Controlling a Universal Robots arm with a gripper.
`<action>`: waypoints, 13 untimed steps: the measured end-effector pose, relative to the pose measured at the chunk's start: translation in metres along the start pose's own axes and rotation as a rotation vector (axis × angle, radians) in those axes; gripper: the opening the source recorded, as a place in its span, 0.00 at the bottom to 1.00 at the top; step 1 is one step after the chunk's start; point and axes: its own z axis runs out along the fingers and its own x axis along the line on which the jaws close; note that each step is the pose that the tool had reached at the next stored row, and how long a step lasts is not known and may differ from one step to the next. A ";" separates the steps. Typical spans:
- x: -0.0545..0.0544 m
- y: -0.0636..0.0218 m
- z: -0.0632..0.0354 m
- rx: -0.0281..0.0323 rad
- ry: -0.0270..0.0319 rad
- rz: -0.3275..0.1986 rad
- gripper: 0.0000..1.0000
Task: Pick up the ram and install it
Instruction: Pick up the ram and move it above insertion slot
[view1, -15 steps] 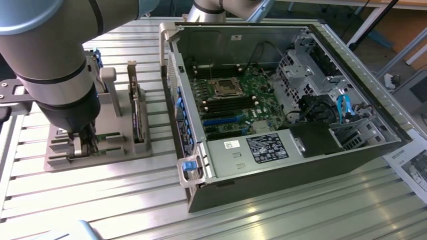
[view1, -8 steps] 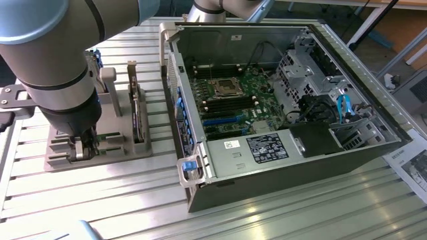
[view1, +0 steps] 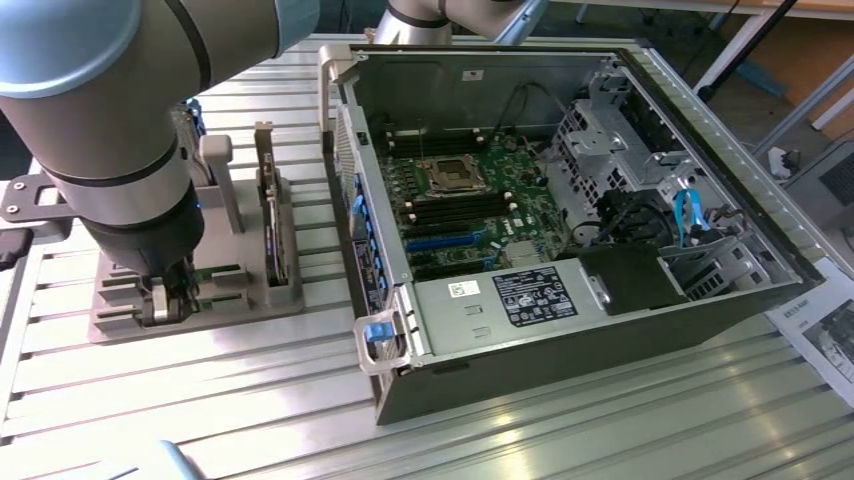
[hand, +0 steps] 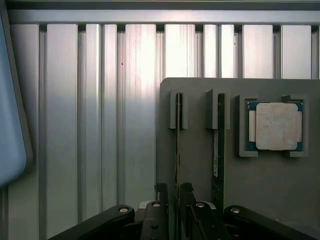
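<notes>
**Item:** ram (hand: 177, 145), a long, thin green circuit-board stick. It stood on edge in a slot of a flat grey plastic holder block (hand: 200, 170).
**Long axis:** ran along the slot, in line with the gap between the fingers.
**Gripper** (hand: 173, 194), black, two-fingered: jaws stood apart, one finger on each side of the stick's middle, judged not clamped.
**Adjacent:** a similar green stick (hand: 220, 145) in the neighbouring slot, with a square silver processor chip (hand: 275, 126) beyond it.
**Destination:** open black computer case (view1: 481, 80), at the exterior view's right of the holder.
</notes>
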 end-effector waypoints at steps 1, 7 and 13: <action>0.000 0.0000 0.0000 0.0000 0.0000 0.000 0.25; -0.003 0.0000 0.0008 0.0000 -0.0002 0.000 0.25; -0.005 0.0000 0.0015 0.0002 -0.0001 0.000 0.25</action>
